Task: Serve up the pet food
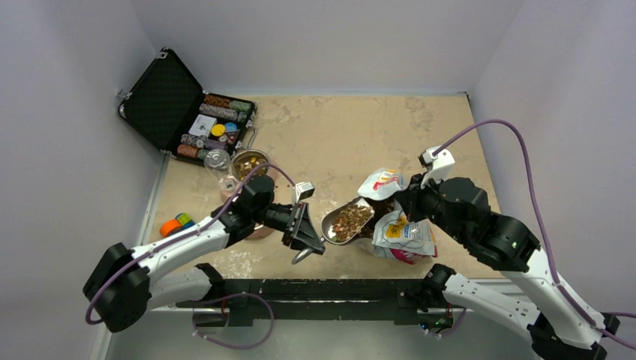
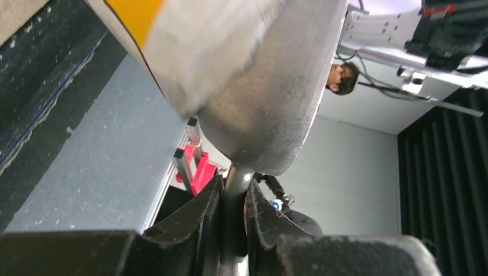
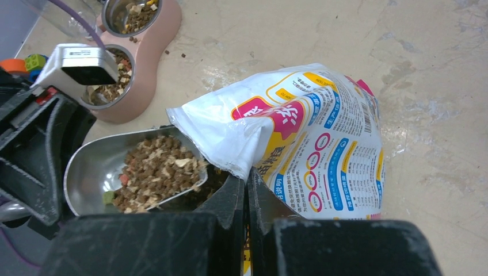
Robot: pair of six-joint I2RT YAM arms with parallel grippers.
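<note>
Top external view: left pincer (image 1: 306,238) sits lower centre of frame, clamped narrow on the thin handle of a shiny metal scoop (image 1: 330,227). Scoop bowl points right and is loaded w/ pet food (image 1: 352,219), i.e. small brown and tan kibble pieces. Scoop mouth is right at the opening of a glossy white bag printed red, yellow and blue (image 1: 409,238), which is held up by its top edge over the tan table (image 1: 330,127), centre-right.

Left wrist view: black fingers (image 2: 195,213) press either side of the handle. Scoop's dull steel underside fills the upper centre.

Right wrist view: right pincer (image 3: 246,185), bottom centre, has its jaws pressed together, nipping the torn white edge of the bag. Kibble is heaped in the right half of the scoop; left half is bare metal. More kibble shows dark inside the bag mouth, just under the scoop lip. Upper left of frame: pink double feeder (image 3: 147,75) w/ two steel bowls, both holding kibble, plus a few loose pieces on the table beside it.

Top view again, upper left: open black case (image 1: 161,97) w/ rows of coloured round chips. Mid-left edge: coloured toy blocks (image 1: 176,223), well apart from bag and scoop.
</note>
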